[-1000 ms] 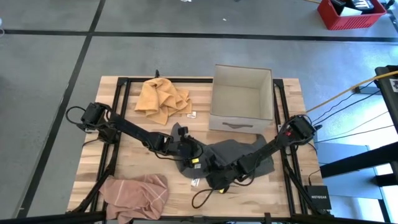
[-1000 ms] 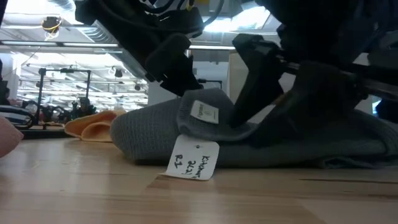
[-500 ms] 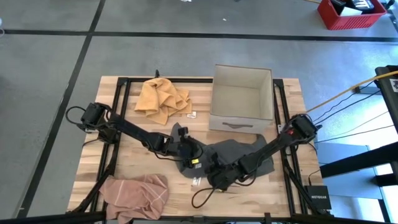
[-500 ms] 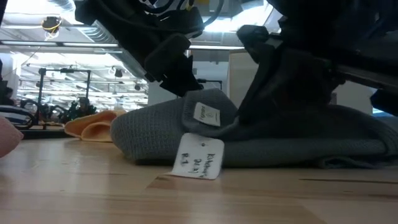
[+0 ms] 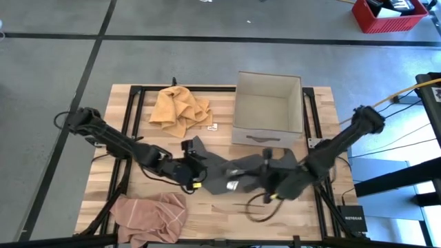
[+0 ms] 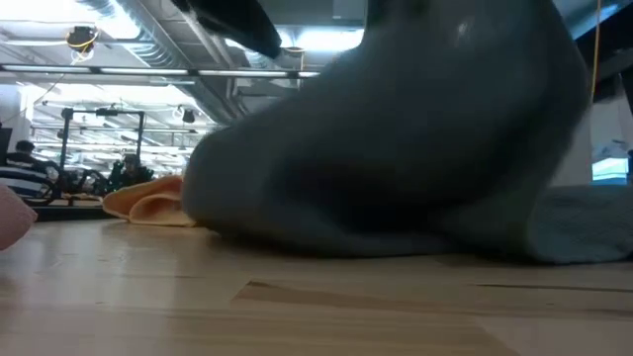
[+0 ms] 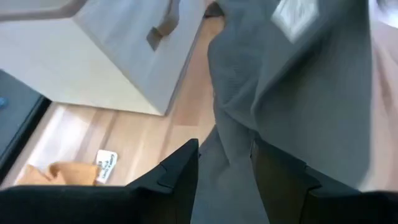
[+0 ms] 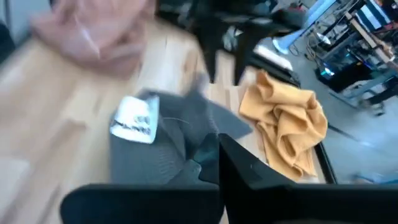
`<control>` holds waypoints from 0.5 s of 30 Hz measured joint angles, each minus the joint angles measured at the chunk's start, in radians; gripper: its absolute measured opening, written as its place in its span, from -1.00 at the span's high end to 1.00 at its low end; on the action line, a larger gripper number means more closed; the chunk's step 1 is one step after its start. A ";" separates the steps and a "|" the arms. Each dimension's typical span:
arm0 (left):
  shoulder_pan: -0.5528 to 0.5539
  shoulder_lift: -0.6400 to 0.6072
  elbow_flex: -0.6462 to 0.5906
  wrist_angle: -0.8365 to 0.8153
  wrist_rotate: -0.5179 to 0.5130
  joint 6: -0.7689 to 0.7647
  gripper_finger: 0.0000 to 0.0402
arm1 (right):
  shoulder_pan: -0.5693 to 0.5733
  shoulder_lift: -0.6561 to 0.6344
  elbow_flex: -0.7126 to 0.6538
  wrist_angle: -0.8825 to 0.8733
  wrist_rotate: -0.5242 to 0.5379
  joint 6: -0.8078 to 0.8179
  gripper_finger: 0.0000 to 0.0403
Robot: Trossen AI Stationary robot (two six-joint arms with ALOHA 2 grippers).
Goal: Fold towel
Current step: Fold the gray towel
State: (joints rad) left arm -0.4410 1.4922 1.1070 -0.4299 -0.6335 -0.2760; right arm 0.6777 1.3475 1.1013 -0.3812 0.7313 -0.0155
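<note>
The grey towel is lifted by my right gripper alone in the middle of the table. A white tag shows on it. My left gripper is at the towel's left end and is part open. My right gripper is at its right end and is shut on it. In the low view the towel rises as a blurred grey hump, and its lower part lies on the tabletop. My left gripper holds nothing between its two parted fingers, slanting down from the table's left side. Grey cloth spreads away beyond the fingertips, raised off the wood there. My right gripper is shut on a gathered part of the towel close to the white tag, coming from the table's right side and slanting down. The fingers hide the place of contact. The cloth slopes away from them toward the table.
A grey box stands just behind the towel at the far right. A crumpled orange cloth lies at the far middle, and a pink cloth lies at the near left corner. Bare wood shows along the near edge.
My right gripper has shut on the towel, then risen and swung toward the table's right edge. My left gripper has risen and drawn back a little to the left, part open and holding nothing. The towel's middle has lifted off the table.
</note>
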 joint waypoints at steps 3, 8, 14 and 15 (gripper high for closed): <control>-0.011 -0.013 -0.002 -0.060 -0.001 -0.059 0.31 | 0.031 -0.099 0.012 -0.021 -0.119 0.091 0.99; -0.009 0.013 -0.002 -0.092 -0.001 -0.088 0.31 | 0.092 -0.126 0.009 -0.042 -0.344 0.281 0.99; 0.019 0.092 -0.002 -0.095 0.001 -0.098 0.31 | 0.152 -0.011 -0.076 -0.012 -0.373 0.421 0.99; 0.026 0.107 -0.002 -0.094 0.001 -0.105 0.31 | 0.155 0.014 -0.095 0.001 -0.371 0.448 0.99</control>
State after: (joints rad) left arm -0.4147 1.5992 1.1046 -0.5237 -0.6323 -0.3807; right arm 0.8330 1.3619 1.0065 -0.3801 0.3607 0.4322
